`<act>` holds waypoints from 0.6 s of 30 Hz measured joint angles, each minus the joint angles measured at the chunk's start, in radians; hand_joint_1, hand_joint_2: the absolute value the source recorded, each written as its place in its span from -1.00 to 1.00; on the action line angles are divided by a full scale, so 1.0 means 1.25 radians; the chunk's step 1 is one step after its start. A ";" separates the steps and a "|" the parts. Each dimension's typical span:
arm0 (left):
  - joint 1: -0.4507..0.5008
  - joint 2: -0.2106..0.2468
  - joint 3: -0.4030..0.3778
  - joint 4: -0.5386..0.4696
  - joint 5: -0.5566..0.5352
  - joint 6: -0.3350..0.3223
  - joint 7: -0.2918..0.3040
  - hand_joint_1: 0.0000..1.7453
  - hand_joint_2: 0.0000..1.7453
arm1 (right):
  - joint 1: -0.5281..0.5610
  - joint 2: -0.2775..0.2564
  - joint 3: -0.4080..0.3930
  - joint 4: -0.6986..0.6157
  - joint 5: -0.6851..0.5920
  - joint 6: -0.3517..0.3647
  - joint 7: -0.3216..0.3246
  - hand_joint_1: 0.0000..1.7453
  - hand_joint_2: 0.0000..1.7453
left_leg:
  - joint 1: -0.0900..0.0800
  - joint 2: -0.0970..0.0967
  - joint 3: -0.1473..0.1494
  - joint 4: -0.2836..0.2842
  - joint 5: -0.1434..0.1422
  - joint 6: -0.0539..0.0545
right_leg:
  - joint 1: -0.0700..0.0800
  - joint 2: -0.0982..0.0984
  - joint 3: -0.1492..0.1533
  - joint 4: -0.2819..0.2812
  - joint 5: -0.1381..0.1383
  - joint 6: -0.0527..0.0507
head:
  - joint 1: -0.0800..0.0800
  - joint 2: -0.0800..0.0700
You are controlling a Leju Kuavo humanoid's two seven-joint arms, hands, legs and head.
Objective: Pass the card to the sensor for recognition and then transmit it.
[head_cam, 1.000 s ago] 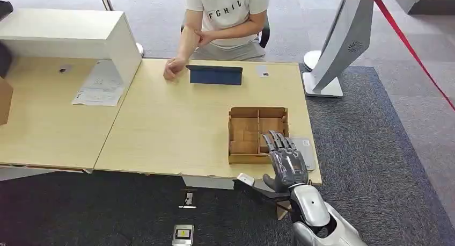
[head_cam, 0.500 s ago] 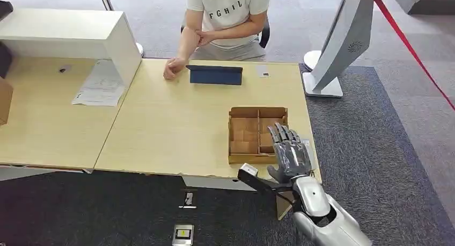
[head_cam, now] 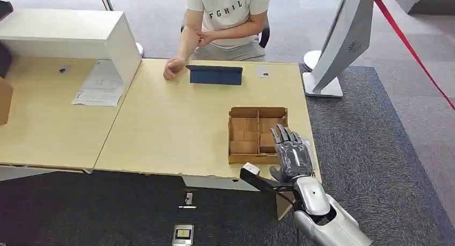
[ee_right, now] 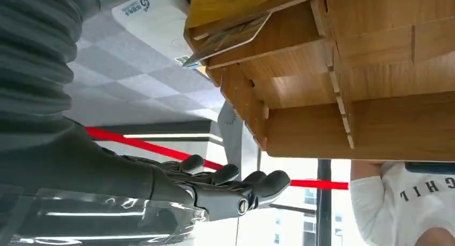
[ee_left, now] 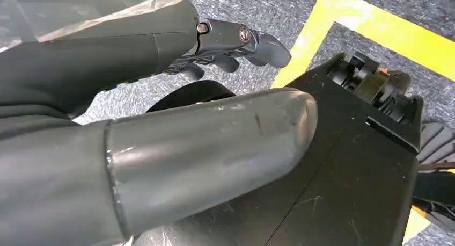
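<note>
head view: our right hand [head_cam: 292, 156], fingers spread and holding nothing, hovered at the wooden tray's [head_cam: 244, 148] right edge, flat device just beyond.

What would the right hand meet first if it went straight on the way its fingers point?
Probably the right-hand wall of the wooden divider box; the right hand points across its near right corner, though its height above the box is unclear.

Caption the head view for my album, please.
Robot's right hand hovers, fingers spread, beside wooden tray on desk.
</note>
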 joint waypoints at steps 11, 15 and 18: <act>-0.001 0.000 0.000 0.000 -0.003 -0.001 0.002 -1.00 -1.00 | 0.001 0.003 -0.002 0.015 0.001 -0.010 -0.015 -1.00 1.00 | 0.000 0.000 0.000 0.000 0.000 0.000 | 0.000 0.000 0.000 0.000 0.000 0.000 | 0.000 0.000; -0.001 0.000 0.000 0.000 -0.002 -0.001 0.003 -1.00 -1.00 | 0.001 0.003 -0.002 0.017 0.001 -0.009 -0.015 -1.00 1.00 | 0.000 0.000 0.000 0.000 0.000 0.000 | 0.000 0.000 0.000 0.000 0.000 0.000 | 0.000 0.000; -0.001 0.000 0.000 0.000 0.002 0.000 0.005 -1.00 -1.00 | 0.001 0.003 -0.002 0.023 0.000 -0.010 -0.016 -1.00 1.00 | 0.000 0.000 0.000 0.000 0.000 0.000 | 0.000 0.000 0.000 0.000 0.000 0.000 | 0.000 0.000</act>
